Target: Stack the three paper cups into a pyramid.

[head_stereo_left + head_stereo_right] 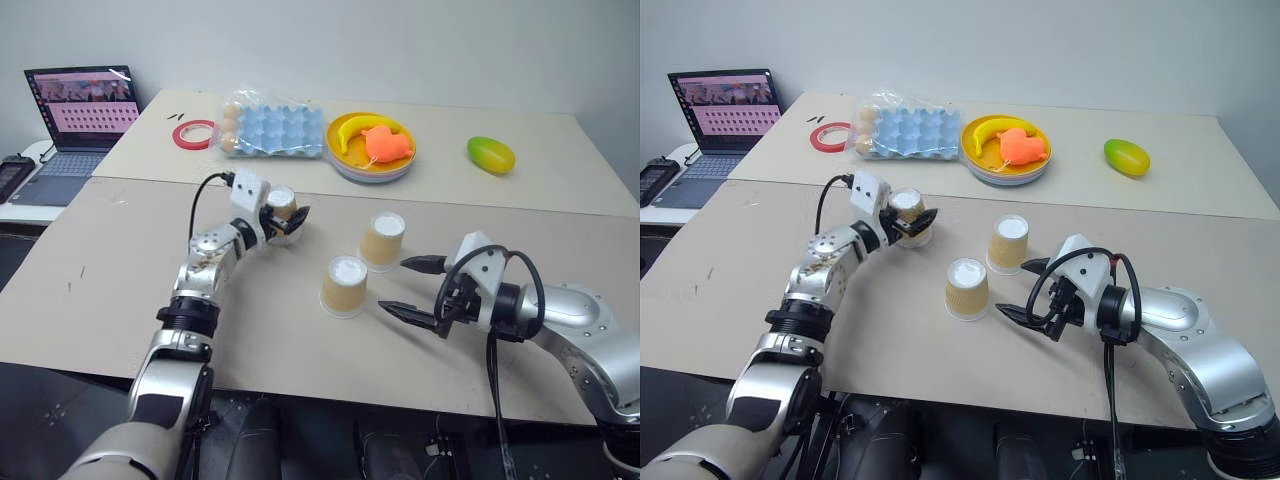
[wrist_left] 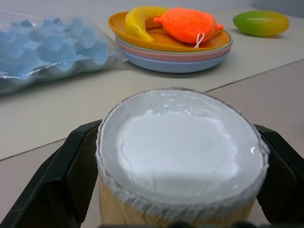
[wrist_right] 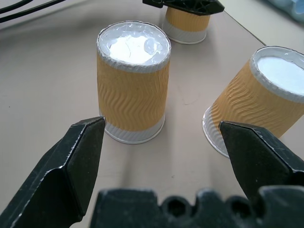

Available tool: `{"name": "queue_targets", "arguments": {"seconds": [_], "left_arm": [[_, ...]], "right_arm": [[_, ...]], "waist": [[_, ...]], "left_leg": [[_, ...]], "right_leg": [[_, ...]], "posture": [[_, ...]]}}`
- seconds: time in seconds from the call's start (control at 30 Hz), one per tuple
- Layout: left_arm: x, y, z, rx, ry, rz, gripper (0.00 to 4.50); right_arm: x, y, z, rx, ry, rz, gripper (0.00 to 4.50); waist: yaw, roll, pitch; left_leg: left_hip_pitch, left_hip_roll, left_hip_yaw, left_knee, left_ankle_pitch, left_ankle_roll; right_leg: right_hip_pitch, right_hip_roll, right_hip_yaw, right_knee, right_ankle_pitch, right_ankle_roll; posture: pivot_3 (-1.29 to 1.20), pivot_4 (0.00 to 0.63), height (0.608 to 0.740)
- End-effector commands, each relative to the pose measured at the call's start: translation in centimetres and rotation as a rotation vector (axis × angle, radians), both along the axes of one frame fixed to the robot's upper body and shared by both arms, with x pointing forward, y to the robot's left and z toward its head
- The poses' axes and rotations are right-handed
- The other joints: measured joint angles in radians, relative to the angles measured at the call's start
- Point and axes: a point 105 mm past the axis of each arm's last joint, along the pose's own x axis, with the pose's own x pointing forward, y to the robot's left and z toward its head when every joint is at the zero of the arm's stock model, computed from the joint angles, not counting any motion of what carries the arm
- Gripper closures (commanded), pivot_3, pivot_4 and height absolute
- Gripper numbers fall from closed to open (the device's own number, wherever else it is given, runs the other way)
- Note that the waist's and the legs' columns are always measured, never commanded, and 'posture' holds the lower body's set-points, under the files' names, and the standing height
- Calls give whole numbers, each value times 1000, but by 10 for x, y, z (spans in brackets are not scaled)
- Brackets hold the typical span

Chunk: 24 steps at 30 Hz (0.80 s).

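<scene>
Risk sits with your left pincer (image 1: 284,222): its 2 black fingers stand wide around 1 paper cup (image 1: 281,206), upside down, left of the 2 base cups. Whether that cup is lifted off the counter (image 1: 110,250) you cannot tell. The near base cup (image 1: 345,286) and far base cup (image 1: 383,240) stand inverted with a gap between them, so the 3rd cup may tip through or land crooked. Your right pincer (image 1: 408,287) waits wide open and empty just right of them; a nudge from it would shift the base.

three tan ribbed cups (image 1: 345,286), upside down, unstacked
</scene>
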Motion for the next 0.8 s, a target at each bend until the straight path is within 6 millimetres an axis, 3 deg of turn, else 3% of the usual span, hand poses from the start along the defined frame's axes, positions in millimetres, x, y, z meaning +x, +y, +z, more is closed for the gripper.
{"name": "queue_targets", "arguments": {"seconds": [0.03, 0.17, 0.27, 0.4, 0.63, 0.73, 0.8], "left_arm": [[-1, -2, 14, 1, -48, -18, 59], [-2, 0, 10, 3, -37, -17, 59], [-1, 1, 10, 4, -34, -11, 722], [0, 3, 7, 21, -18, -3, 2061], [-3, 2, 18, -4, -46, -18, 2061], [-15, 2, 33, -14, -80, -94, 2061], [-37, 7, 45, -2, -97, -200, 2061]], "right_arm": [[-3, 2, 11, 8, -51, 6, 0], [-3, 2, 11, 9, -54, 5, 0], [-2, 3, 11, 10, -56, 4, 0], [-1, 4, 12, 11, -57, 6, 0], [0, 5, 11, 12, -56, 5, 0], [1, 5, 11, 9, -55, 4, 0], [2, 3, 10, 6, -55, -4, 0]], "waist": [[0, 0, 0], [0, 0, 0], [0, 0, 0], [0, 0, 0], [-1, 0, 0], [-3, 0, 0], [-9, 0, 1]], "left_leg": [[0, 0, 0, 0, 0, 0], [0, 0, 0, 0, 0, 0], [0, 0, 0, 0, 0, 0], [0, 0, 0, 0, 0, 0], [0, 0, 0, 0, 0, 0], [0, 0, 0, 0, 0, 0], [0, 0, 0, 0, 0, 0]], "right_leg": [[0, 0, 0, 0, 0, 0], [0, 0, 0, 0, 0, 0], [0, 0, 0, 0, 0, 0], [0, 0, 0, 0, 0, 0], [0, 0, 0, 0, 0, 0], [0, 0, 0, 0, 0, 0], [0, 0, 0, 0, 0, 0]], "posture": [[0, 150, 645], [0, 150, 645], [0, 150, 645], [0, 150, 645], [0, 150, 645], [0, 150, 645], [0, 150, 645]]}}
